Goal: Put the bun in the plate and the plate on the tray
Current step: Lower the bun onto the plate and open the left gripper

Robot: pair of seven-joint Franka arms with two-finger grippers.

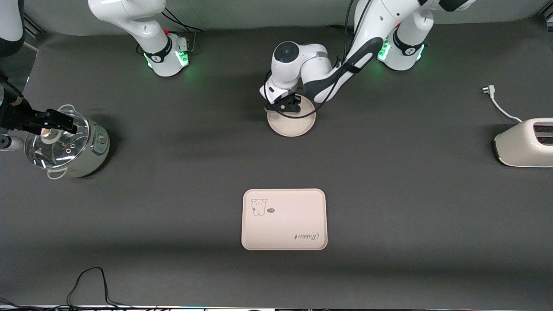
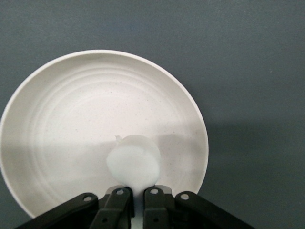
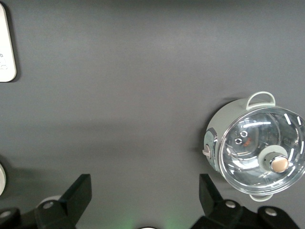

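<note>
Bun (image 2: pixel 134 161) sits pinched between the closed fingers of the left gripper (image 1: pixel 283 105), held just above the plate's inner surface near its rim (whether it touches the dish cannot be told).

Nearest the front camera lies the tray (image 1: pixel 284 219), flat on the dark table (image 1: pixel 173 216), its cartoon animal and "Rabbit" script facing up; nothing rests on it.

Farther from the camera, well apart from the tray, is the plate (image 1: pixel 298 126), with the left gripper over its edge on the side toward the robots' bases.

Toward the right arm's end of the table stands a pot (image 1: pixel 69 144) with a glass lid; the right gripper (image 1: pixel 52 123) hangs high over bare table beside it with its fingers spread wide and nothing between them, waiting.

Toward the left arm's end sits a cream toaster (image 1: pixel 525 144), its cord and plug (image 1: pixel 490 91) trailing farther from the camera.
</note>
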